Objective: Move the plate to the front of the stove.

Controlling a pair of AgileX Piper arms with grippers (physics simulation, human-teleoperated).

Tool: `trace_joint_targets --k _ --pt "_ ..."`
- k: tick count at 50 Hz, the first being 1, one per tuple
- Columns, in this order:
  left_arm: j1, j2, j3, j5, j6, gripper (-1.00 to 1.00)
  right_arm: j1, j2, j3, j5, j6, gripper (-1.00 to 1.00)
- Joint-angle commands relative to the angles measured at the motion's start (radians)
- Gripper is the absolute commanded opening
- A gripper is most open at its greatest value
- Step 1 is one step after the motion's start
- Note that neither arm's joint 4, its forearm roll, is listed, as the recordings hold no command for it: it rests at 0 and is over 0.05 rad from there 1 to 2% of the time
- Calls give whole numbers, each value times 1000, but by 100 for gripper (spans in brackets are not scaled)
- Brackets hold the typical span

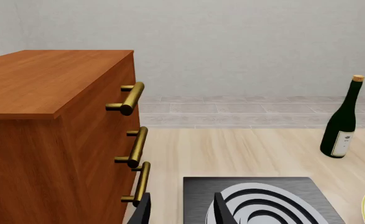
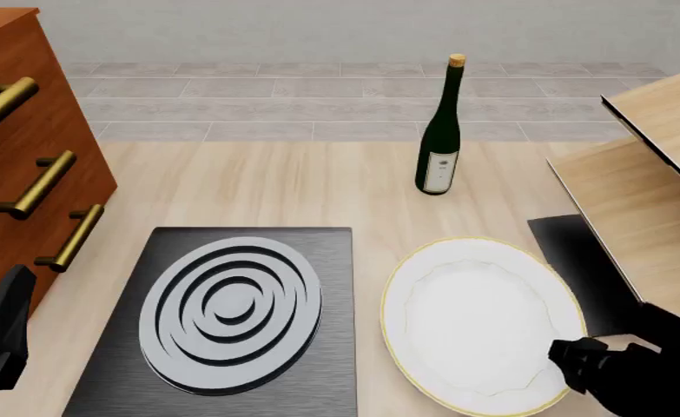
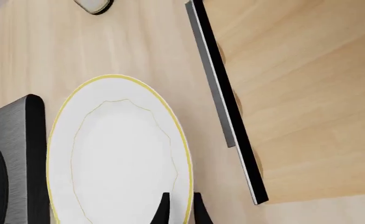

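The white plate [image 2: 467, 317] with its thin yellow rim lies flat on the table, just right of the stove [image 2: 328, 261], a dark grey slab with a ringed burner. My right gripper [image 2: 565, 356] is at the plate's near right edge. In the right wrist view the right gripper [image 3: 181, 210] has its two fingers close together with the rim of the plate [image 3: 120, 154] between them. My left gripper [image 1: 181, 212] is open and holds nothing, above the stove [image 1: 201, 186] near its left side, beside the cabinet.
A wooden drawer cabinet [image 2: 16, 130] with brass handles stands left of the stove. A dark green wine bottle [image 2: 439, 130] stands behind the plate. A light wooden shelf unit [image 2: 652, 174] rises at the right, with a flat black rectangle [image 2: 571, 252] at its foot.
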Motion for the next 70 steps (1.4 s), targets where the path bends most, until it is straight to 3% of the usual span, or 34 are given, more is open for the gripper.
trace_joint_targets --k 1,12,24,38,64,70 --pt "0 0 0 0 0 100 -12 -117 12 85 -6 -100" --pt "0 0 0 0 0 100 47 -330 12 207 76 -100" --pt "0 0 0 0 0 100 23 -440 -45 287 50 -100" --pt "0 0 0 0 0 100 53 -518 -107 353 75 -100" --pt "0 0 0 0 0 100 125 -449 -169 240 145 -100" --pt "0 0 0 0 0 100 134 -334 -178 111 190 -100"
